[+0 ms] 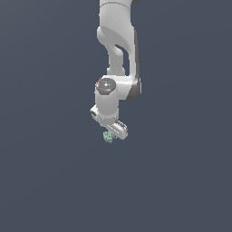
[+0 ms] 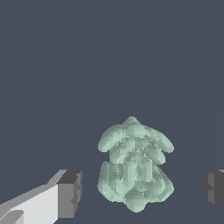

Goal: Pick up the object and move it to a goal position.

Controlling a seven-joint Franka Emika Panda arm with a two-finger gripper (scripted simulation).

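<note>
The object (image 2: pixel 134 168) is a pale mint-green knobbly clump, lying on the dark grey-blue floor. In the wrist view it sits between my two dark finger pads (image 2: pixel 70 192), with a clear gap on each side, so my gripper (image 2: pixel 142 190) is open around it without touching. In the exterior view the object (image 1: pixel 108 136) shows as a tiny green speck just under the white gripper (image 1: pixel 114 134), whose fingers are mostly hidden by the hand.
The white arm (image 1: pixel 118 50) comes down from the top of the exterior view. Around it there is only the plain dark floor (image 1: pixel 181 181).
</note>
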